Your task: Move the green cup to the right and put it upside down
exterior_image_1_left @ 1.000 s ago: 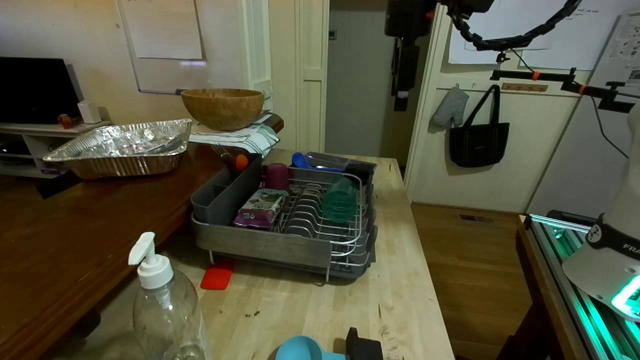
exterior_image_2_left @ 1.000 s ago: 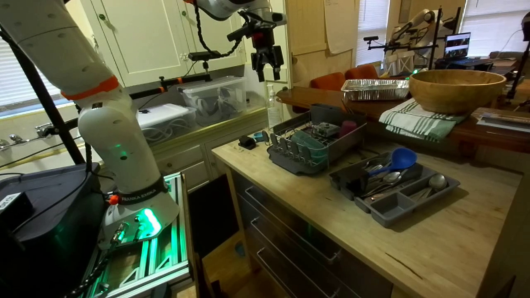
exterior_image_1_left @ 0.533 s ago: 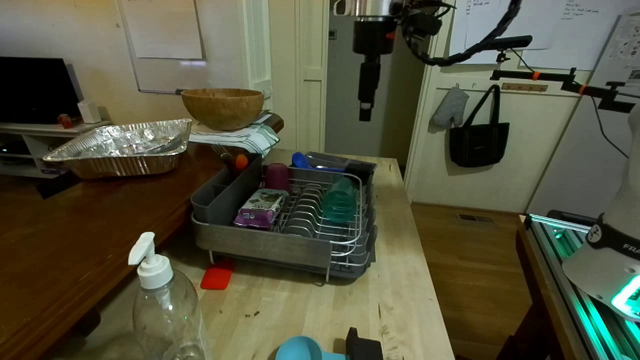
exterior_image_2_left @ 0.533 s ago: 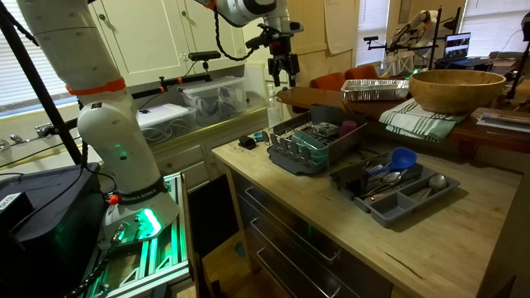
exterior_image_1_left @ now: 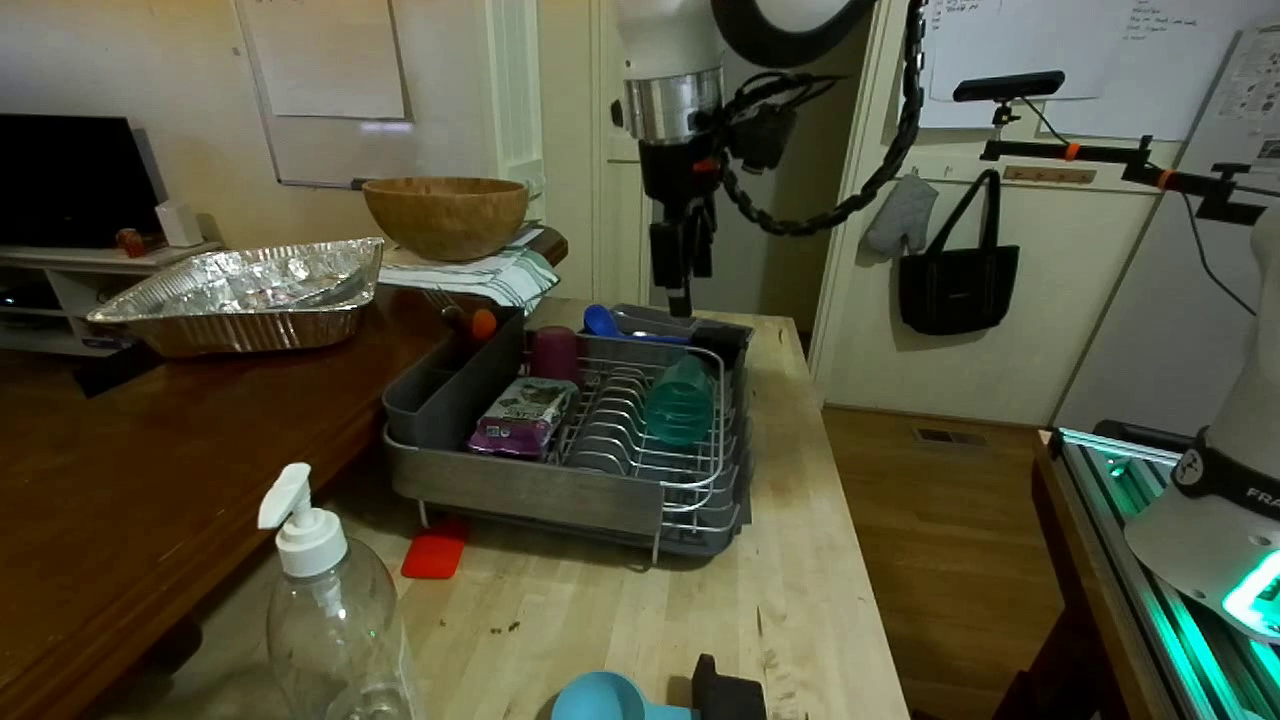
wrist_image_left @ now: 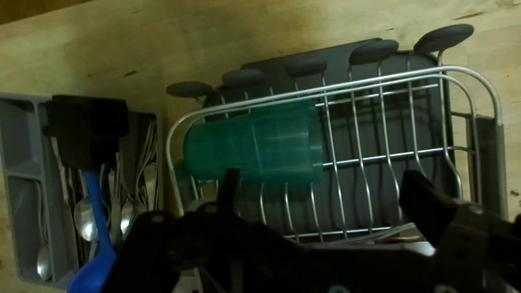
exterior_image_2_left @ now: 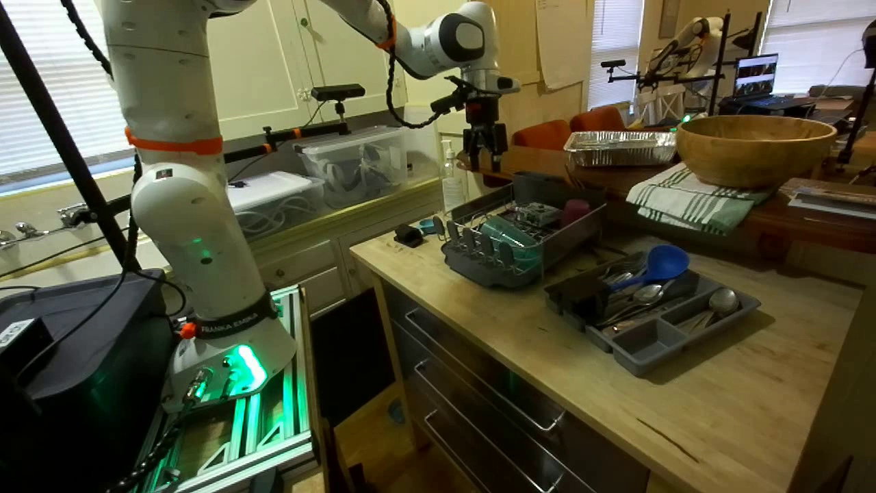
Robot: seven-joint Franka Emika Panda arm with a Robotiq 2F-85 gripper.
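The green cup is teal-green and see-through. It lies on its side in the dish rack, along the rack's outer wire edge, in both exterior views. In the wrist view the cup lies on the wires, its wider end toward the picture's right. My gripper is open and empty, with its fingers wide apart. In the wrist view one finger overlaps the cup's lower edge; the other is far to the right. In both exterior views the gripper points down above the rack, apart from the cup.
A purple cup and a package sit in the rack. A grey cutlery tray with a blue ladle stands beside it. A soap bottle and a light blue round object stand on the counter.
The arm has swung out over the counter and come down, bringing the gripper above the dish rack. The cup and the other objects have not moved.
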